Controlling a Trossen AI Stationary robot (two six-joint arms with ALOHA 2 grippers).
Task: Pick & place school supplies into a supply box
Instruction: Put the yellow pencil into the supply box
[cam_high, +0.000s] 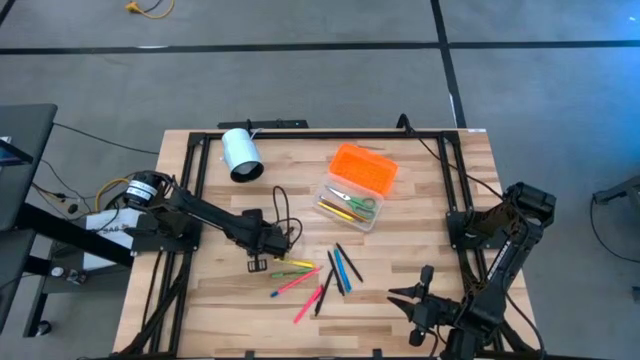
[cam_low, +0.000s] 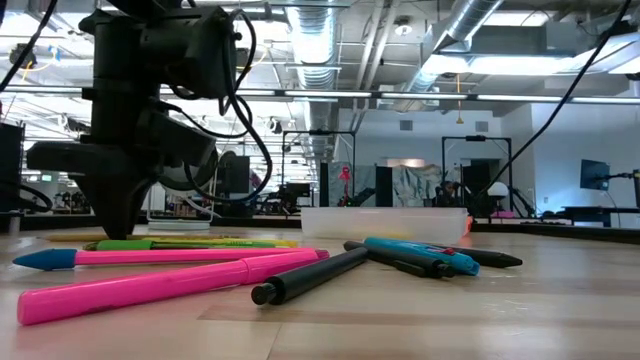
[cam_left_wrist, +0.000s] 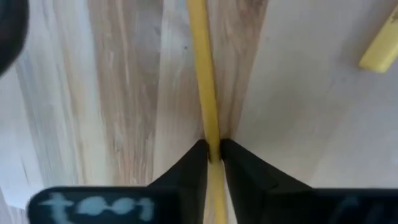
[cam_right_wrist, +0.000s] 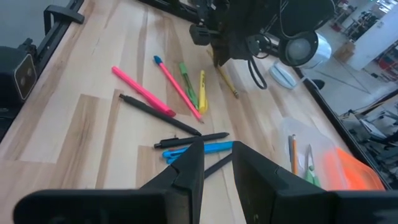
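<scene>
Several pens and pencils (cam_high: 322, 280) lay loose near the middle of the table (cam_high: 420, 240) when seen from above, with the open box (cam_high: 350, 203) behind them, its orange lid (cam_high: 365, 166) tipped back and scissors (cam_high: 358, 200) plus a pencil or two already inside. My left gripper (cam_high: 258, 262) was down at the left edge of that scatter, while my right gripper (cam_high: 408, 296) waited near the front edge, well apart from the work. A white cylinder (cam_high: 240, 154) lay off toward the back left.

From table height, my left gripper (cam_low: 122, 215) stood planted on the wood just behind two pink pens (cam_low: 160, 270), a black pen (cam_low: 312, 277) and a blue one (cam_low: 420, 255); the clear box base (cam_low: 385, 222) showed farther back.

My left wrist camera gave the plainest answer: my two fingers (cam_left_wrist: 189, 165) were pinched closed on a yellow pencil (cam_left_wrist: 202, 74) that ran straight out between them, lying flat on the wood.

Past my right fingers (cam_right_wrist: 189, 168), which stood a little apart with nothing between them, I saw the spread of pens and my left gripper (cam_right_wrist: 219, 57) over the yellow pencil (cam_right_wrist: 226, 81).

I judged the step to be the grasp of this pencil, with most of the supplies not yet packed. Next would call for a clean lift, a carry back and right to the box, and lining the pencil up with its length before letting go.
</scene>
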